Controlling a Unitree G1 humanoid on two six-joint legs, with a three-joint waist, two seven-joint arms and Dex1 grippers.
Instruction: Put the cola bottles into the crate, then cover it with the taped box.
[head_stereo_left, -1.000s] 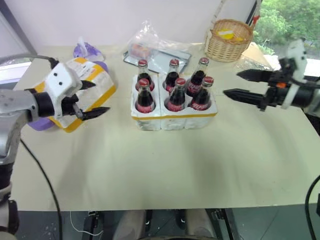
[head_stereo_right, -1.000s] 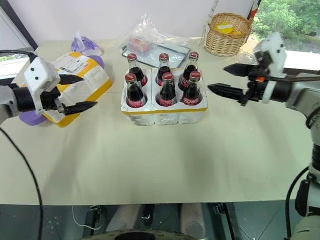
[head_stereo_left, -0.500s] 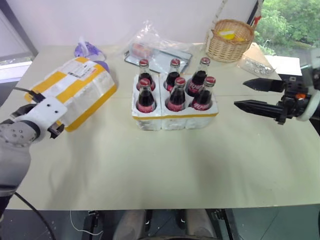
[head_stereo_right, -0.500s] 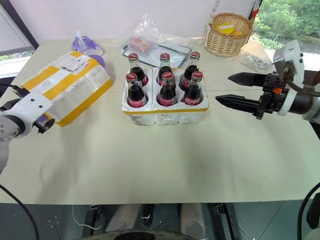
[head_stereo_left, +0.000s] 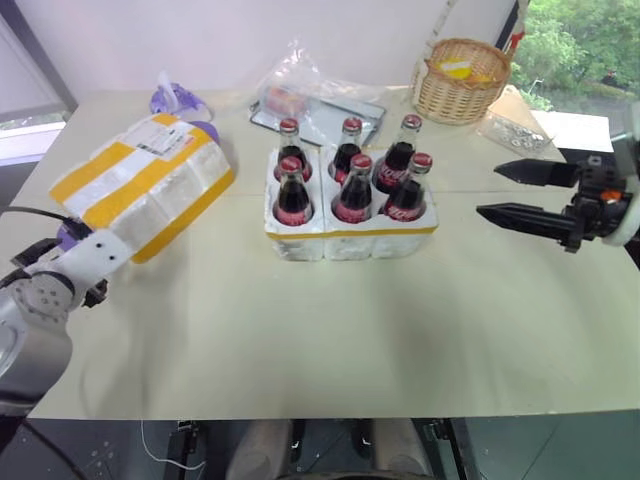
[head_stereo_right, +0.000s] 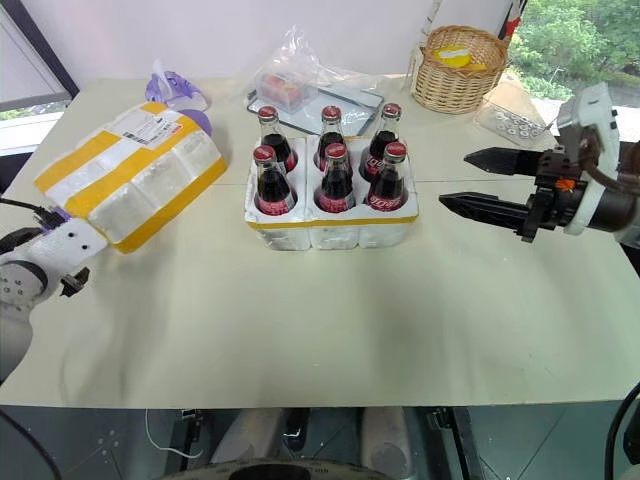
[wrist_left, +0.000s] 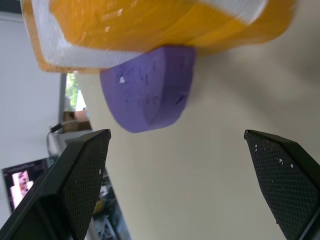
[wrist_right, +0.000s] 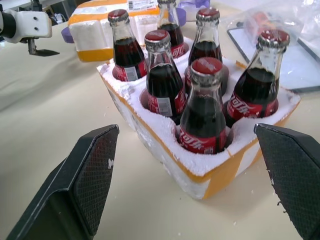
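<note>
Cola bottles (head_stereo_right: 327, 172): all six seated in crate (head_stereo_right: 331, 228), mid-worktop (head_stereo_right: 330, 320) | Taped box (head_stereo_left: 142, 184): tilted on a purple thing (wrist_left: 150, 87), left of crate, apart | My left tool (wrist_left: 175, 170): wide open, empty, near box's corner | My right tool (head_stereo_left: 515, 192): wide open, empty, right of crate

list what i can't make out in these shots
- Purple object: mostly under the taped box in the eye views.
- Shipping label text: too small.
- Basket contents: hidden by its rim, apart from something yellow.
- Crate slots: filled by cola bottles.
</note>
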